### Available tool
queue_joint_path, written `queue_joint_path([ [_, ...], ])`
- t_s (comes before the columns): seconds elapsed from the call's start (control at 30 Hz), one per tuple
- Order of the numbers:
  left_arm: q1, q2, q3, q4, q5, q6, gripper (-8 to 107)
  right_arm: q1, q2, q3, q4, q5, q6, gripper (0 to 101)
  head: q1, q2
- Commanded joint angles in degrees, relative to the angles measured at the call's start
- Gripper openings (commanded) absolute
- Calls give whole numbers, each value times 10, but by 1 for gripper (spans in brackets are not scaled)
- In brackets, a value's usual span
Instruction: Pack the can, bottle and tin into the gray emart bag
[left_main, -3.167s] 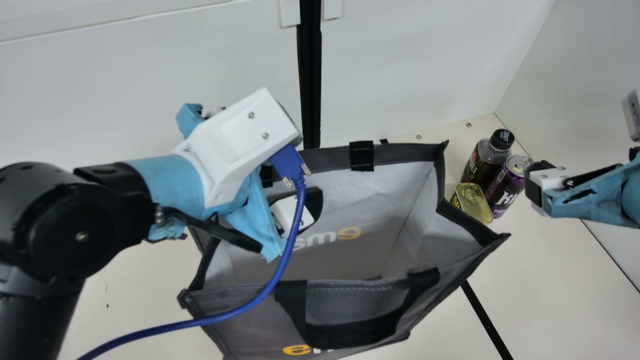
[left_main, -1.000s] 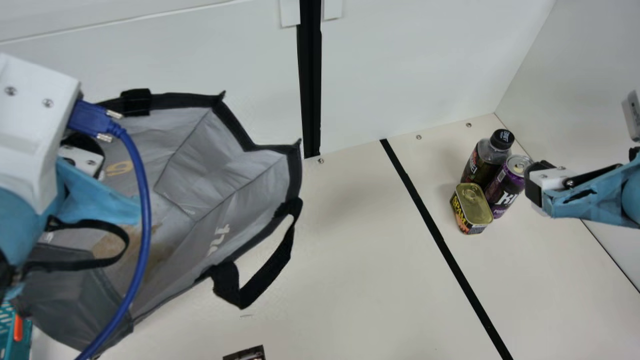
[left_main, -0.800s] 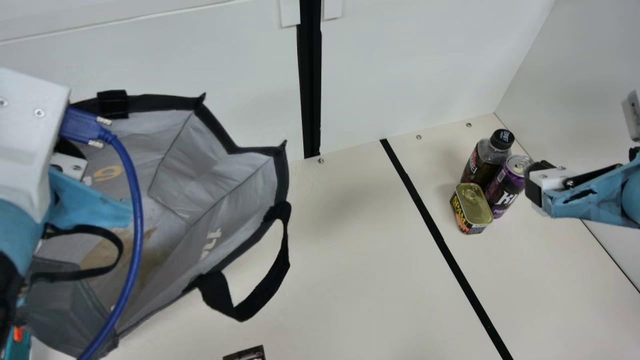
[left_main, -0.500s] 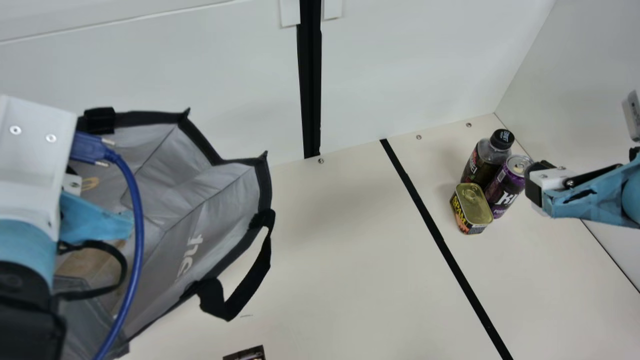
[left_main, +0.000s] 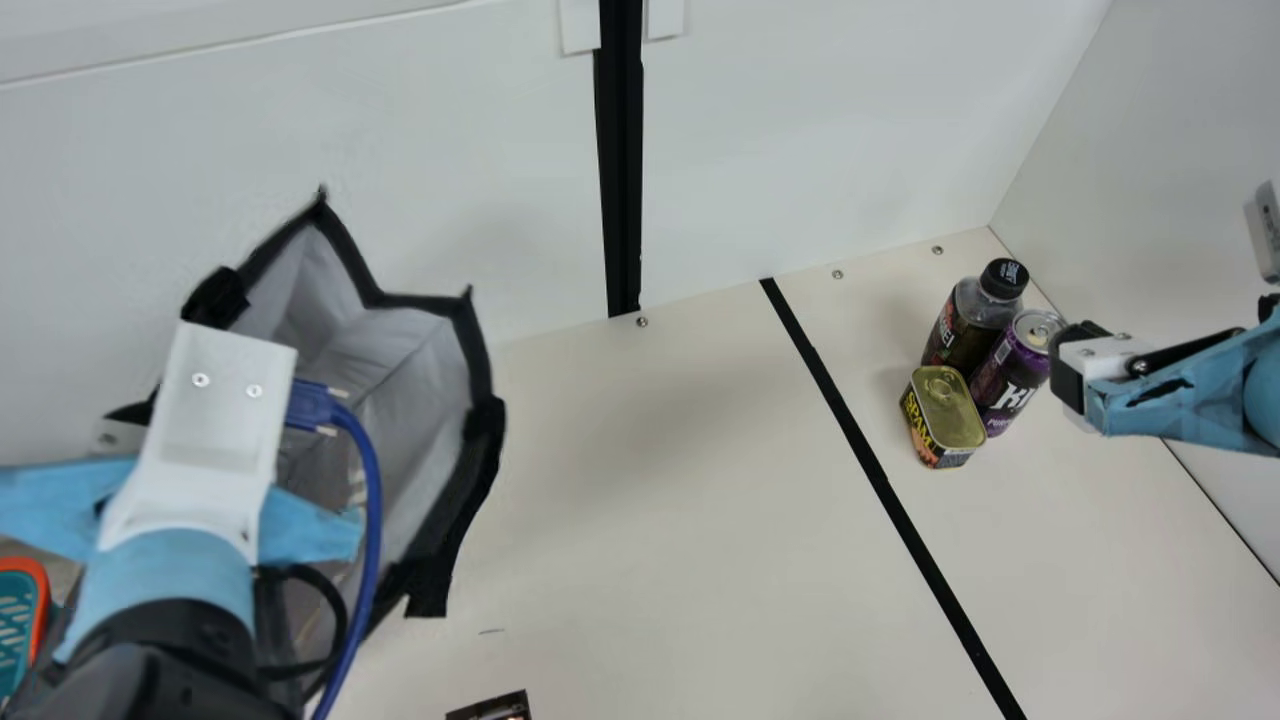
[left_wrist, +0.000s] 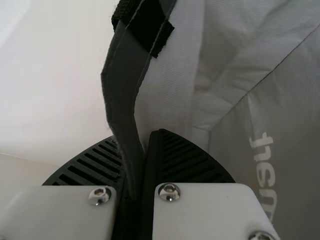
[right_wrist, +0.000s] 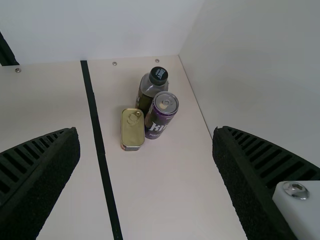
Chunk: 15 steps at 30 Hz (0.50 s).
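The bag (left_main: 430, 370) has just been pulled well to the left of the black line (left_main: 885, 485). A moment ago it was held over part of that line, close to the tin (left_main: 945, 410). It has been turned too, and its mouth is seen more narrowly now. Its rim (left_wrist: 125, 85) is pinched between the two fingers of the left gripper (left_wrist: 139, 145), which are closed on it, left of the line. It can't be told if the bag's bottom is set on the table.

The tin, the can (left_main: 1010, 385) and the bottle (left_main: 962, 330) have not been moved. All three are stood up in a small bunch, just right of the line's far end. The right gripper (right_wrist: 145, 131) is held right of the line, near the bunch, with its fingers spread wide and nothing gripped. It has been kept in the same spot.

So more room seems to be made near the bunch, but nothing there has been packed. It looks like the bag is still being put in place. Next, it should be set down steady with its mouth kept wide. If it is let go too soon, it could be tipped or folded shut.
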Motion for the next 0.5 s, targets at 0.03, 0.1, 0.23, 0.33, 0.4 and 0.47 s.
queue_joint_path([
  [0.03,-11,4,11,-9,1,-12,10,0,0,0,0,0,0,91,-13,0],
  [0.1,-19,6,16,-15,1,-19,10,0,0,0,0,0,0,91,-13,0],
  [0.23,-35,12,24,-26,1,-32,10,0,0,0,0,0,0,91,-13,0],
  [0.33,-47,17,28,-33,1,-41,10,0,0,0,0,0,0,91,-13,0],
  [0.4,-55,21,29,-38,1,-46,10,0,0,0,0,0,0,91,-13,0],
  [0.47,-63,24,28,-46,1,-50,10,0,0,0,0,0,0,91,-13,0],
])
